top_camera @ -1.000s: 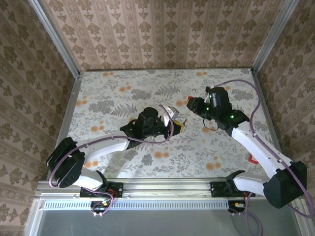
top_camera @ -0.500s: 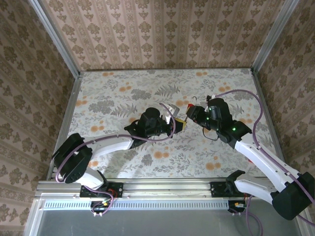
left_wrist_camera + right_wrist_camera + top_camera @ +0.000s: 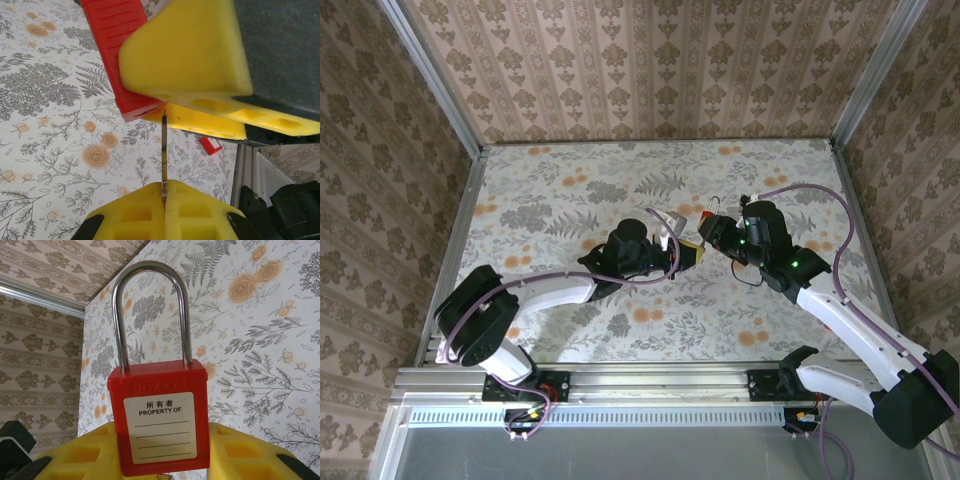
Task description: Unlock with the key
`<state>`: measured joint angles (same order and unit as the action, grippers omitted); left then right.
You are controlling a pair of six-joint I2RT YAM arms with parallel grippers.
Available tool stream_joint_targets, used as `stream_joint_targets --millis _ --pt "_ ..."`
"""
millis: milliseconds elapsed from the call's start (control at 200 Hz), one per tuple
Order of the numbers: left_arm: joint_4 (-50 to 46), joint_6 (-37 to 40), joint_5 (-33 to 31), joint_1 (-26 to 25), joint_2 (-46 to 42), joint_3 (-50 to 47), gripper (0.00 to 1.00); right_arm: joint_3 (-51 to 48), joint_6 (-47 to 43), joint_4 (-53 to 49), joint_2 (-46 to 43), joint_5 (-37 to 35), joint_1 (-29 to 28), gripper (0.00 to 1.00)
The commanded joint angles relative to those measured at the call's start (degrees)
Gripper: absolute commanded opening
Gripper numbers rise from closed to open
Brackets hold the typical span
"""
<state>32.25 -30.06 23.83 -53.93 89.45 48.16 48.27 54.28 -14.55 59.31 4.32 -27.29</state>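
My left wrist view gives me the key (image 3: 164,150) edge-on: a thin metal blade pinched between my left gripper's (image 3: 164,200) yellow fingers, which are closed on its base. The blade's long axis runs straight out from those fingers. Its tip meets the underside of the red padlock (image 3: 112,50), right where the lock sits in my right gripper's (image 3: 190,60) yellow pads. I cannot tell whether the tip is inside the keyhole or only against it. That view also catches a small red piece (image 3: 210,144) lying on the table (image 3: 45,100) beyond.

The right wrist view shows the padlock's (image 3: 157,425) other face. A white label reading "PROPERTY OF" is turned to the camera and the body is clamped low between my right gripper's (image 3: 159,460) fingers. The steel shackle (image 3: 150,310) stands upright, pointing away from the fingers, with both legs seated in the body.

From above, both grippers meet over the middle of the table (image 3: 570,180), with the left gripper (image 3: 678,250) just beside the right gripper (image 3: 705,228). The padlock (image 3: 708,212) is a red speck there, its shackle aimed towards the far wall and away from my left arm. The key is too small to make out from there.
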Motion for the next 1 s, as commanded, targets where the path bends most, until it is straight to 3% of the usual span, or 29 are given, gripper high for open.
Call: stream_joint_targets --millis 0,995 --pt "2.8 -1.5 1.3 0.8 0.6 -0.1 0.00 -0.9 1.2 2.9 -0.8 -0.1 -0.4 0.07" --pt "10.2 -6.4 5.4 6.1 2.4 -2.4 0.00 -3.0 0.0 4.9 1.7 2.5 -2.4 0.06"
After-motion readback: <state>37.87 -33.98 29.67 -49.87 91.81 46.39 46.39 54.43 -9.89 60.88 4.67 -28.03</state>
